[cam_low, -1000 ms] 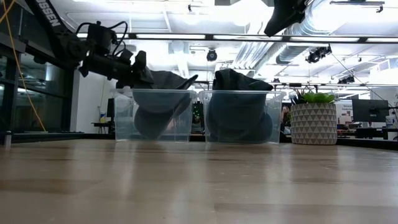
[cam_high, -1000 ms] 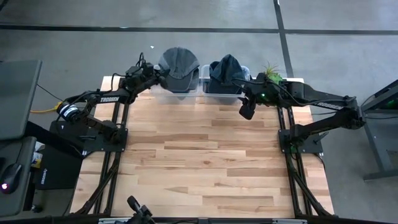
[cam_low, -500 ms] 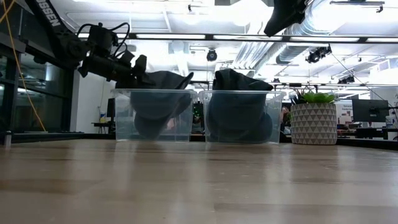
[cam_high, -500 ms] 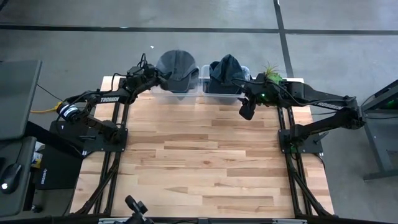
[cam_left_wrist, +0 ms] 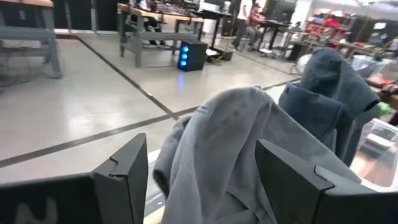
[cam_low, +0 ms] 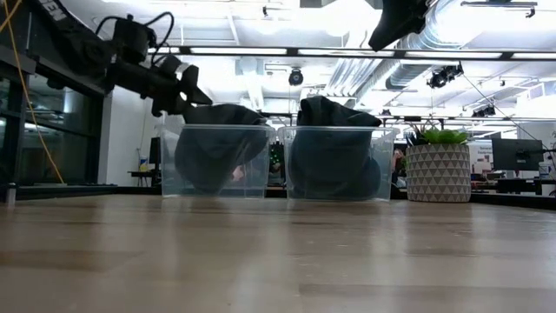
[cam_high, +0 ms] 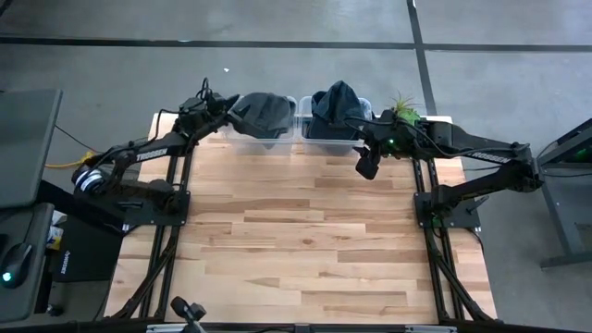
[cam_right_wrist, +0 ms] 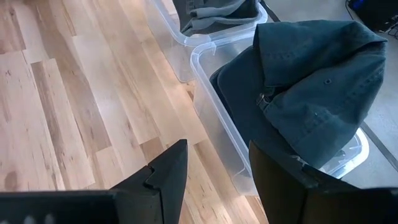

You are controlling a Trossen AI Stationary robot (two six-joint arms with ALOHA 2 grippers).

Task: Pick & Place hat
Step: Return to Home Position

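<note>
A grey hat (cam_high: 264, 113) lies crumpled in the left clear bin (cam_low: 169, 165) at the table's far edge, its crown above the rim (cam_left_wrist: 230, 143). My left gripper (cam_high: 225, 108) hovers open just left of that bin and above its rim (cam_low: 193, 94), pointing level at the hat and touching nothing. A dark blue hat (cam_high: 335, 109) fills the right clear bin (cam_right_wrist: 205, 74) and heaps over its top (cam_low: 334, 113). My right gripper (cam_high: 367, 165) hangs open above the table, in front of the right bin, with nothing between its fingers (cam_right_wrist: 214, 162).
A potted plant (cam_high: 402, 106) in a white patterned pot (cam_low: 437, 172) stands at the far right, beside the right bin. Bare wooden tabletop (cam_high: 296, 231) stretches from the bins to the near edge.
My left gripper has opened and let go of the grey hat, then risen and drawn back a little toward the table's left. The hat, earlier spread over the bin's top, has slumped down into the left bin. My right arm has kept still.
</note>
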